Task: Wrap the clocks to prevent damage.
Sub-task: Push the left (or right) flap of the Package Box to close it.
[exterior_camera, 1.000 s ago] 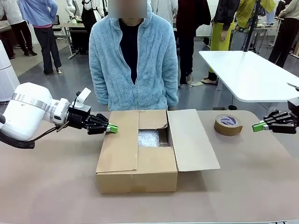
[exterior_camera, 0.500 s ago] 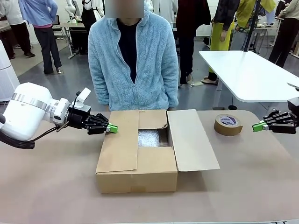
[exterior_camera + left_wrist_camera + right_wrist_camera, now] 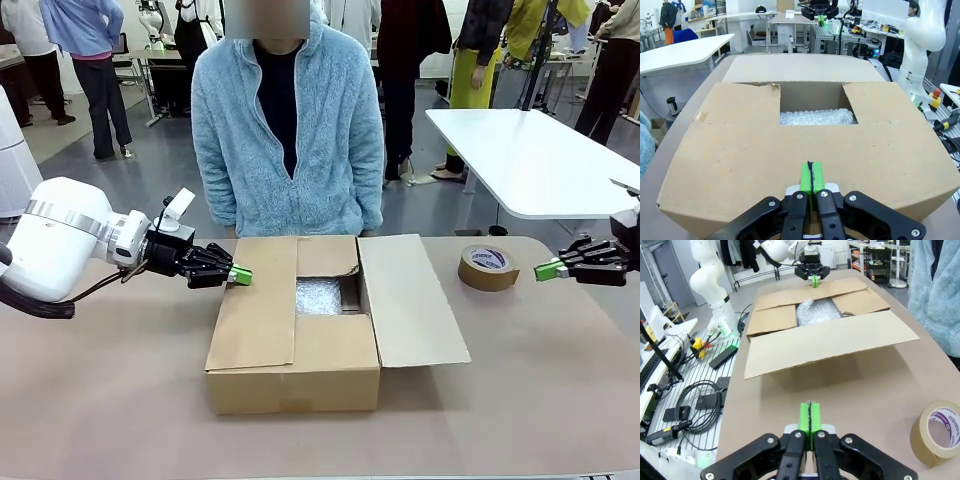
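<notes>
A whitish bubble-wrap bundle (image 3: 318, 297) (image 3: 816, 117) (image 3: 817, 312) lies inside the brown cardboard box (image 3: 295, 355), seen through the gap between its flaps. My left gripper (image 3: 241, 275) (image 3: 811, 178) is shut with nothing in it, its green pads just above the box's left flap (image 3: 256, 302) near that flap's far left edge. At the right side of the table, my right gripper (image 3: 546, 269) (image 3: 810, 416) hovers shut and empty, pointing toward the box. The box's right flap (image 3: 410, 298) (image 3: 832, 342) stands open, sloping outward.
A brown tape roll (image 3: 488, 267) (image 3: 939, 432) lies on the table (image 3: 540, 380) between the box and my right gripper. A person in a light blue fleece (image 3: 288, 130) stands at the far edge behind the box. A white table (image 3: 530, 155) stands farther back right.
My right gripper has shifted slightly left. The left gripper and the box have not moved.
</notes>
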Controlling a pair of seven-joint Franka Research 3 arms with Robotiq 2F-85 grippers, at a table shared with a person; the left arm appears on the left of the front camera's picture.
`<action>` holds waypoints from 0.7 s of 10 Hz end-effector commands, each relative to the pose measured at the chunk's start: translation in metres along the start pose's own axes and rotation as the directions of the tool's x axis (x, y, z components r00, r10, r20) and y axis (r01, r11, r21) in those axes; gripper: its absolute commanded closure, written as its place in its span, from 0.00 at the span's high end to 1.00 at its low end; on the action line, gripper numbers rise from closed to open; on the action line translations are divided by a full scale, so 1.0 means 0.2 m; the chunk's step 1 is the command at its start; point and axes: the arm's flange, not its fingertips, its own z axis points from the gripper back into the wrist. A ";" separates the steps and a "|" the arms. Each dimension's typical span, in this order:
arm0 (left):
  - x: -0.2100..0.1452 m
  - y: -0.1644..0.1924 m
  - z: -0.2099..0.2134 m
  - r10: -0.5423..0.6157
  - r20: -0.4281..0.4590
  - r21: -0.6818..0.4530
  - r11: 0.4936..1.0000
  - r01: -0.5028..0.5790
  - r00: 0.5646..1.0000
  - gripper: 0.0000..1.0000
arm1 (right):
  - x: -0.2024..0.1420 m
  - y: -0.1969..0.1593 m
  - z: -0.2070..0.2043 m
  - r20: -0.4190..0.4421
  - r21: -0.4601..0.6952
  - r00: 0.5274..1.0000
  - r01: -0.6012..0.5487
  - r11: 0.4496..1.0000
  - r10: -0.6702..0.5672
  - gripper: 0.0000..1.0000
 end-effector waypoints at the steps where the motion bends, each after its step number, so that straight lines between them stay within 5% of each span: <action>1: -0.01 0.00 -0.02 0.001 0.004 0.002 1.000 -0.001 1.000 0.00 | -0.04 -0.09 -0.14 0.050 -0.015 0.998 -0.044 0.999 0.045 0.01; 3: -0.01 0.00 -0.02 0.001 0.004 0.002 1.000 -0.001 1.000 0.00 | -0.08 -0.13 -0.30 0.079 0.014 0.992 -0.103 0.995 0.102 0.01; 7: -0.01 0.00 -0.02 0.001 0.004 0.002 1.000 -0.001 1.000 0.00 | -0.20 -0.19 -0.67 0.005 0.030 0.983 -0.185 0.982 0.185 0.01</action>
